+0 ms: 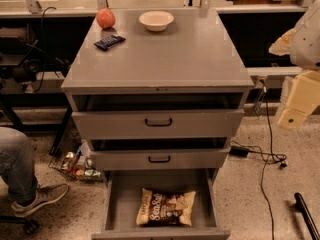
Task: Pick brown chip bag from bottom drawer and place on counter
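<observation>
Here's the gripper (296,106), a cream-coloured blocky pincer on a pale arm. It hangs at the far right edge of the view, off to the side of the cabinet at about the height of the upper drawers. Released or clenched? It is released, wide open, and the bag is certainly not in it.

Moving inward, the closest thing is the counter (190,59), the smooth flat grey top of the cabinet. Its front and right stretches are bare, which looks like the natural landing spot. The clutter sits toward the back and left: a round reddish-orange fruit (105,18), a shallow white bowl (156,20) and a small dark blue candy bar (109,42).

Below come two shallower grey drawers with black handles (158,122), each only a little way out. The bottom drawer (125,186), a deep plain grey metal tray, is pulled far forward. That seems to be what leaves its contents open to a reach from above.

And there's the prize! The brown chip bag (166,207) lies flat on the drawer floor near the front wall, long side across and face up. It is crinkly dark brown with cream-tan ends and big white script lettering. It looks puffy, so I'd expect it to give under a pinch.
</observation>
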Controlling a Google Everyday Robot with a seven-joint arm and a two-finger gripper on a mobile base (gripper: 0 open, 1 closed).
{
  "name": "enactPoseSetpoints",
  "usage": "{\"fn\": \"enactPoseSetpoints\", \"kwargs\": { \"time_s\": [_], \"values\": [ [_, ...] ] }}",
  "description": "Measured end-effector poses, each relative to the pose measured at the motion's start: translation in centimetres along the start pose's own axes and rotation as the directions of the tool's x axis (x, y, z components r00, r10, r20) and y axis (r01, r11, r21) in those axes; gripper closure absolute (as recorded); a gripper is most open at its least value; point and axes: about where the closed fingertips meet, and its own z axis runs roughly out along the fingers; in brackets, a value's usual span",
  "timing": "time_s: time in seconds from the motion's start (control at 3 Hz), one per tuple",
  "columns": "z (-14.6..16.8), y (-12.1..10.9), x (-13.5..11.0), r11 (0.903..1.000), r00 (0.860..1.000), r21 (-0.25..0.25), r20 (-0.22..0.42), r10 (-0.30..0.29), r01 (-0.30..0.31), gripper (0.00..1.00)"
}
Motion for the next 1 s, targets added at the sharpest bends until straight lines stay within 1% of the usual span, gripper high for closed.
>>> {"fn": "enactPoseSetpoints", "kwargs": {
  "time_s": [0.33,0.67,1.0],
  "values": [
    [0.0,0.0,0.0,1.0,1.0,0.0,0.0,0.0,0.0,0.0],
    [3.1,0.9,-0.5,0.9982,0.996,-0.051,0.078,0.035,-0.031,0.0],
    [9.3,3.2,-3.3,0.9871,0.975,-0.148,0.203,0.089,-0.059,0.0]
  ]
}}
